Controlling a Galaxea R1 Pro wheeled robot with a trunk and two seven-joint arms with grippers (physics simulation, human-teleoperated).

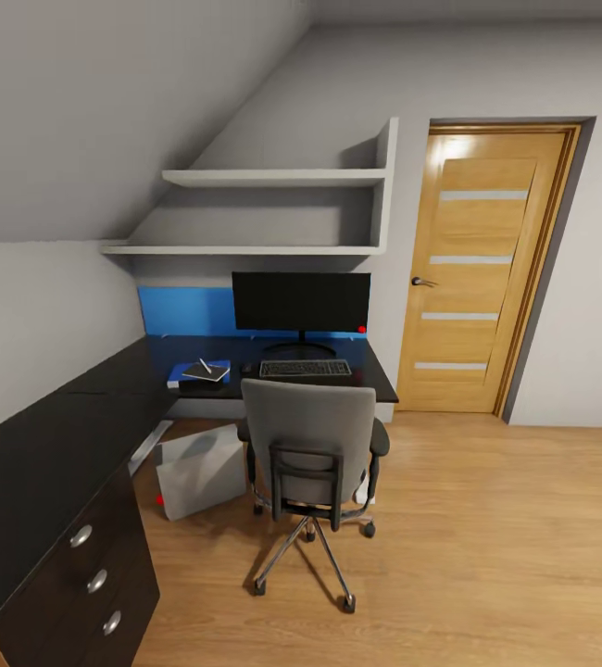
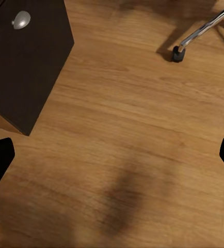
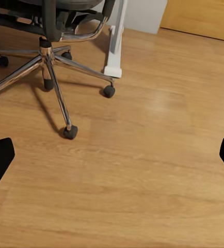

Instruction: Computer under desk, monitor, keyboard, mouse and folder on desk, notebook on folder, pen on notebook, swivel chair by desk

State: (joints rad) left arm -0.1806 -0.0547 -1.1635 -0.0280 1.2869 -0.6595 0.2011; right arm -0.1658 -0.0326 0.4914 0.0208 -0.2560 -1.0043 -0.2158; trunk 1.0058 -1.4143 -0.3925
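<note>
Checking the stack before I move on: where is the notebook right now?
In the head view the notebook lies on the blue folder on the desk, left of the keyboard, with the pen on it.

desk (image 1: 51, 445) top is glossy black, swivel chair (image 1: 308, 435) has matt grey cloth and a shiny chrome base, floor (image 1: 486, 537) is smooth light wood

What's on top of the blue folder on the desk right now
On the blue folder, on the desk, lies the dark notebook with the pen across it. Whatever is under the folder is covered.
</note>
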